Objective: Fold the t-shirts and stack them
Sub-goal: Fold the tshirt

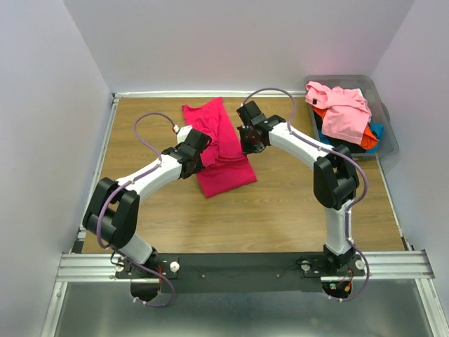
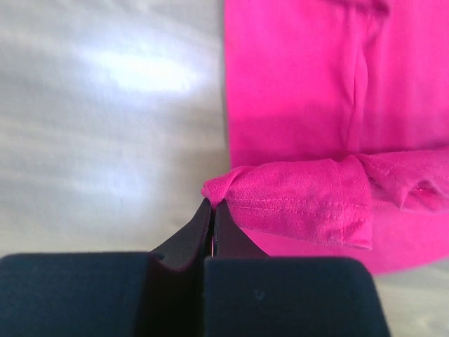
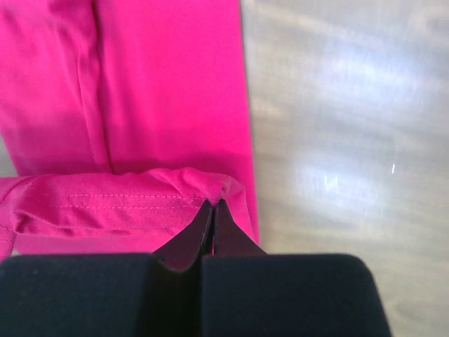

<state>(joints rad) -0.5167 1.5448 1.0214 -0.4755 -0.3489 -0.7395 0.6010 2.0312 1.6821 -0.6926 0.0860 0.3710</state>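
While both my arms reached over the table (image 1: 280,210), my left gripper (image 2: 212,205) was pinched fully shut on a hemmed fold of the crimson shirt (image 1: 224,175), at the fold's 9 o'clock end. My right gripper (image 3: 212,205) was clamped just as tight on the same fold's 3 o'clock end. Between them that hem lay doubled back over the rest of the crimson shirt, which stretched flat toward 12 o'clock near the table's middle. Off at 2 o'clock the bin (image 1: 389,133) held a pink shirt (image 1: 340,109) heaped over an orange shirt (image 1: 356,140) and a blue shirt (image 1: 377,131), well apart from my grippers.
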